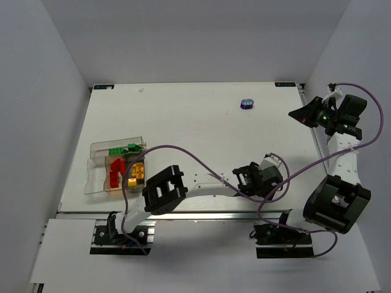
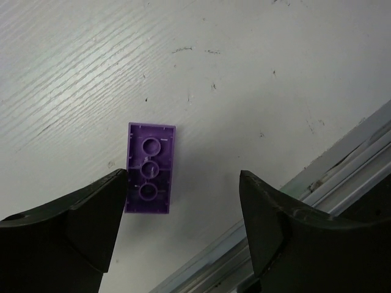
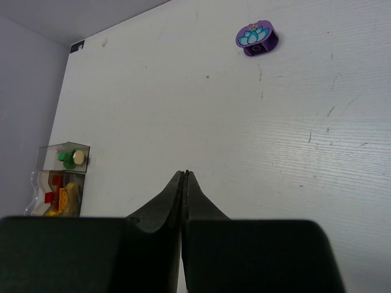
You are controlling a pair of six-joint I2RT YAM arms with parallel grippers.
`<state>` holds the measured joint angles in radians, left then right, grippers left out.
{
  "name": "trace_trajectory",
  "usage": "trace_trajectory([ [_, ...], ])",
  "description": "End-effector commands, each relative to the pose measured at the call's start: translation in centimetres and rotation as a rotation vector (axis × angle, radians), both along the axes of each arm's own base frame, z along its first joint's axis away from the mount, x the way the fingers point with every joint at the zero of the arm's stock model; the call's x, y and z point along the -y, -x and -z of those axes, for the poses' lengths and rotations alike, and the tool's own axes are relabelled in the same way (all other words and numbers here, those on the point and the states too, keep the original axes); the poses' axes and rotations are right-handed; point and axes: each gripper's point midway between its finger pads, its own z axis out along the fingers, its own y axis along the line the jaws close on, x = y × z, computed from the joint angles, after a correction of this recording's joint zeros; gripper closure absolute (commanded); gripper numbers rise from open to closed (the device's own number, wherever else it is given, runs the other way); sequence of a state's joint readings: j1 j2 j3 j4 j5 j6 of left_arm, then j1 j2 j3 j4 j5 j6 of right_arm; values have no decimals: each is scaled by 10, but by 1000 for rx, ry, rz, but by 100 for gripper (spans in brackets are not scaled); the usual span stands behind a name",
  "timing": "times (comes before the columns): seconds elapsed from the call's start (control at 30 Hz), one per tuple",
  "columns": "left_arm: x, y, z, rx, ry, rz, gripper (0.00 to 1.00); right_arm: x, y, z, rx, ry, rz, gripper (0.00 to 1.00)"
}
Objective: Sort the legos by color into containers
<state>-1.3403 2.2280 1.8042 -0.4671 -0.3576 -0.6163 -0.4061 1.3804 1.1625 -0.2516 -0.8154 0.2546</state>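
Table [image 1: 183, 122]: a white top is seen, walled by pale panels, with a metal rail [image 2: 342, 165] along its near edge.
Left arm [image 1: 201, 189]: it is laid low and stretched from its base at the near left corner toward the right, along the near edge. The wrist is turned down onto the table near the right part of that edge.
Right arm [image 1: 342, 165]: it is folded at the right side. The forearm is raised away from the base, and the wrist is carried above the table's right edge and aimed leftward.
Bins [image 1: 98, 149]: a joined clear set is placed near the table's left edge, well apart from both grippers.
Left gripper [image 2: 183, 183]: it is spread wide and pointed down at the table, with nothing gripped.
Right gripper [image 3: 185, 177]: the fingers are pressed flat together with nothing between them, and it is held off the table.
Sorted bricks: green bricks [image 1: 122, 148] are held in the far compartment, red bricks [image 1: 115, 171] and yellow bricks [image 1: 137, 174] in the nearer ones.
Purple round piece [image 3: 258, 39]: it is left loose on the far part of the table, ahead of the right gripper and well apart from it.
Purple brick [image 2: 148, 177]: it is laid underside up on the table between the left gripper's fingers, close against one fingertip [image 2: 116, 186]. Contact cannot be told.
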Motion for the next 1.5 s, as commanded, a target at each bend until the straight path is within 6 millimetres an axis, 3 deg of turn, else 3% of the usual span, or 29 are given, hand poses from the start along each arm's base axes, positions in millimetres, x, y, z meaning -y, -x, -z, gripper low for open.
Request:
trace_trajectory([
  [0.0, 3, 1, 0, 17, -36, 38, 17, -1, 2, -12, 53, 8, -15, 100],
  [0.3, -7, -8, 17, 65, -120, 28, 17, -1, 2, -11, 49, 1, -19, 100],
  [0.37, -8, -8, 19, 68, -125, 30, 22, 0, 2, -11, 48, -2, -17, 100],
  [0.5, -10, -8, 23, 68, -130, 28, 61, 1, 1, -10, 45, -4, -15, 100],
  [0.67, -19, -16, 10, 110, -131, -15, 82, 1, 2, -10, 48, -5, -17, 100],
  [0.8, -54, -38, -12, 126, -143, -146, 100, 0, 3, -10, 59, 12, -24, 100],
  [0.83, -82, -53, -23, 133, -157, -230, 100, 0, 3, -9, 59, 15, -28, 100],
  [0.9, -116, -67, -32, 123, -145, -344, 100, 1, 3, -7, 58, 21, -34, 95],
  [0.93, -157, -79, -17, 98, -203, -411, 100, -2, 4, -6, 58, 14, -48, 93],
  [0.97, -178, -84, -47, 97, -132, -463, 100, -2, 3, -5, 55, 11, -54, 91],
  [1.0, -200, -88, -53, 82, -102, -527, 100, -2, 3, -2, 44, 3, -57, 90],
  [1.03, -248, -94, -36, 61, -150, -608, 100, -5, 4, -2, 42, -4, -69, 90],
  [1.07, -272, -95, -67, 77, -59, -662, 100, -5, 4, -1, 40, -7, -72, 90],
  [1.1, -294, -96, -72, 77, -32, -722, 100, -6, 3, 2, 35, -10, -77, 90],
  [1.13, -333, -90, -64, 91, -96, -796, 100, -6, 3, 2, 34, -11, -76, 90],
  [1.17, -363, -94, -71, 107, -95, -887, 100, -6, 3, 3, 29, -15, -76, 90],
  [1.2, -382, -92, -90, 132, -35, -951, 100, -7, 2, 3, 31, -14, -81, 90],
  [1.3, -450, -78, -96, 174, -148, -1114, 100, -8, 2, 6, 23, -20, -86, 90],
  [1.47, -528, -73, -83, 189, -292, -1355, 100, -9, 2, 6, 22, -27, -88, 91],
])
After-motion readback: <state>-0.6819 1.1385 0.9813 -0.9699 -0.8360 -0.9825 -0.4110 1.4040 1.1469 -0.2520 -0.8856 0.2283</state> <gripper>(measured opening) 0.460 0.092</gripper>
